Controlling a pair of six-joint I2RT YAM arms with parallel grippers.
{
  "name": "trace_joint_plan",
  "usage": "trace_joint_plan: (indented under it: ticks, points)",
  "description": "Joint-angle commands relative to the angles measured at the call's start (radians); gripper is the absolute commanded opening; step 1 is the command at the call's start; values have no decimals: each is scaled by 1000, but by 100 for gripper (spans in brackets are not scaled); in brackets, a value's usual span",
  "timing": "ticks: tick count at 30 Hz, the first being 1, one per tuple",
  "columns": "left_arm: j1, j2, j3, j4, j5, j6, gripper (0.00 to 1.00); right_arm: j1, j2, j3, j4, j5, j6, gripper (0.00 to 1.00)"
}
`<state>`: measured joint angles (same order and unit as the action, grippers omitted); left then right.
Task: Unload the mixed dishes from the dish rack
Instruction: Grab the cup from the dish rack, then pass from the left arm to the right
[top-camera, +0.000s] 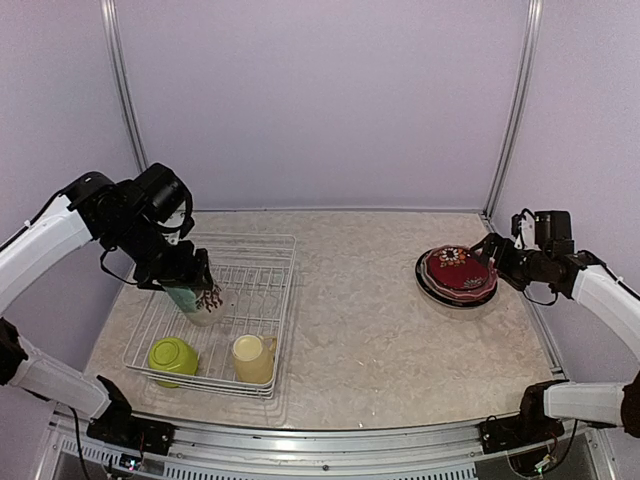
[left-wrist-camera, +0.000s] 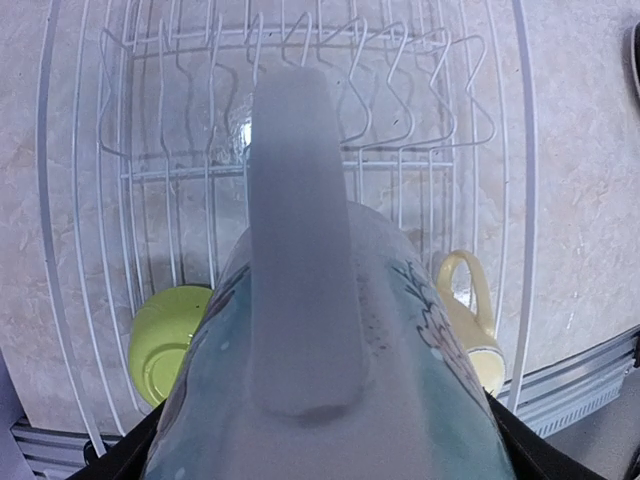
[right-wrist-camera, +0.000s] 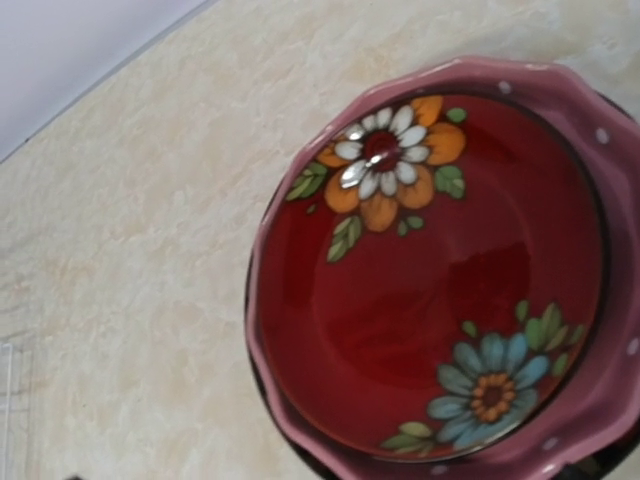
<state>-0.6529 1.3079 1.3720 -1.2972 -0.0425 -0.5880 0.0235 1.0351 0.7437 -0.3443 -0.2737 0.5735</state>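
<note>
Rack (top-camera: 262, 262) rear-right free; bowl (top-camera: 172, 357), mug (top-camera: 253, 358) crowd front (table (top-camera: 360, 300) centre open).

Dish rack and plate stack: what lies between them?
Nothing: in the top external view only bare tabletop separates the dish rack from the plate stack.

A table (top-camera: 370, 320) with a pale beige, marbled top takes up the middle of the top view. A ribbed aluminium rail (top-camera: 330, 452) runs along its near edge. Plain lavender walls (top-camera: 320, 100) close it in at the back and on both sides, and two slim metal uprights (top-camera: 128, 100) stand in the back corners.
</note>
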Motion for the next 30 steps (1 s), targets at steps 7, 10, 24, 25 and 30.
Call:
trace_joint_plan:
  ticks: [7,10,24,25,30]
  points:
    - [167,-74,193,253,327,113,50,155,29,-11,98,-3,103,100]
    - [190,-42,222,364,422,109,50,246,66,-9,163,2,157,100]
    - [261,217,229,771,774,-81,46,629,453,122,944,-219,470,100]
    - [264,231,219,797,802,-97,46,645,484,129,1022,-236,501,100]
    - [267,279,154,933,911,-165,46,699,624,212,1190,-278,563,99]
